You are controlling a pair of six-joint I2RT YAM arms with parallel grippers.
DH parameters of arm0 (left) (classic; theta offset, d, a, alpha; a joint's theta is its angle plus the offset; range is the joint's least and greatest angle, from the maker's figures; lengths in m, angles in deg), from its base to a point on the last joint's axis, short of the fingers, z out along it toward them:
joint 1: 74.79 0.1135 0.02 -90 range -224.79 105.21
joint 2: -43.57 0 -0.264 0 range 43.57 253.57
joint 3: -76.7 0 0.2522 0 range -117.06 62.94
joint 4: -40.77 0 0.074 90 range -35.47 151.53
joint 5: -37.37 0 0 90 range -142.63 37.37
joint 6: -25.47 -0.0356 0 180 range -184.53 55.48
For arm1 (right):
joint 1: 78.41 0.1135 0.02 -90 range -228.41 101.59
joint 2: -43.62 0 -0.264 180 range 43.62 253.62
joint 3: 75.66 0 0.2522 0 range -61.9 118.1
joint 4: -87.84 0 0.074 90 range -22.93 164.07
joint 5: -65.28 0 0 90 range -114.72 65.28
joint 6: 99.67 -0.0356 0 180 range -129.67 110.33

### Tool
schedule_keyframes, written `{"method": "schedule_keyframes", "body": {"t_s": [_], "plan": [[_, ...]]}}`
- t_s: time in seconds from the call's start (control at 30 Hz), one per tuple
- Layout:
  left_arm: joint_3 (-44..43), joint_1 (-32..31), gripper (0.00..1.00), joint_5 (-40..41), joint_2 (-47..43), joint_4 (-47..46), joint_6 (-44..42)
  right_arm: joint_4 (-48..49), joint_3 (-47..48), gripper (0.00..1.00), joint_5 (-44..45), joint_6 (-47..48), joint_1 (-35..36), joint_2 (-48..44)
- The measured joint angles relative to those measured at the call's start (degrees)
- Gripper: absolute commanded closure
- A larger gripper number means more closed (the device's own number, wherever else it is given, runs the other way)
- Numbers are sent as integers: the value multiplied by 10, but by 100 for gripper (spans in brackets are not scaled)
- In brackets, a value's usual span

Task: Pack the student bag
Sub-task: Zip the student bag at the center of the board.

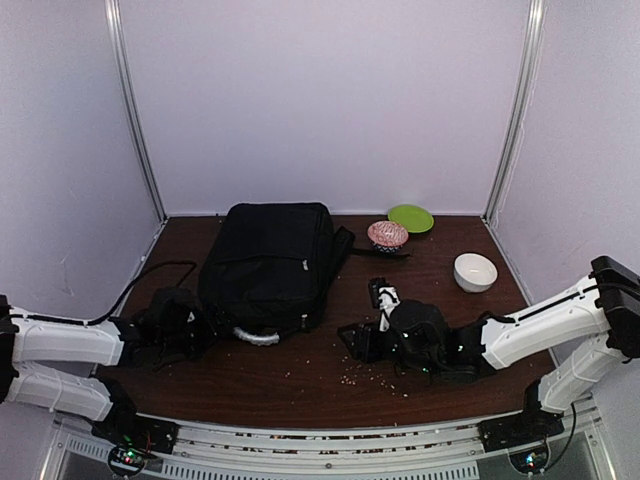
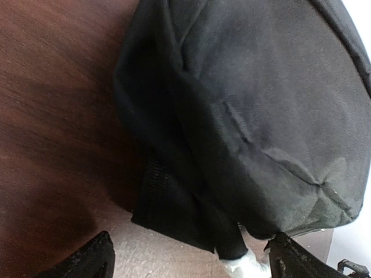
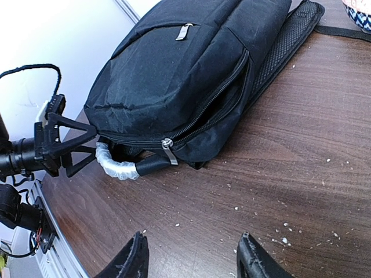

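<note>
both left fingers [image 2: 91, 262] and right fingers [image 3: 131, 263] gape empty near the student bag [image 1: 268, 262].

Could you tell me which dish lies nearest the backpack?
The pink patterned bowl, beside the black fabric backpack; the flat green plate and plain white bowl sit farther right.

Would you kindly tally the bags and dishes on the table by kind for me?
Backpacks: 1, the black backpack
Bowls: 2, the patterned bowl and the white bowl
Plates: 1, the green plate
Total: 4
</note>
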Motion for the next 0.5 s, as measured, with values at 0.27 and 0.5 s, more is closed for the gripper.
{"method": "schedule_keyframes", "body": {"t_s": [0.27,0.5], "plan": [[-1,7,70,-8,65,-106,13,-9,-7,51,-4,-10,0,0],[33,50,100,-45,56,-173,2,-21,-7,46,-9,-9,2,0]]}}
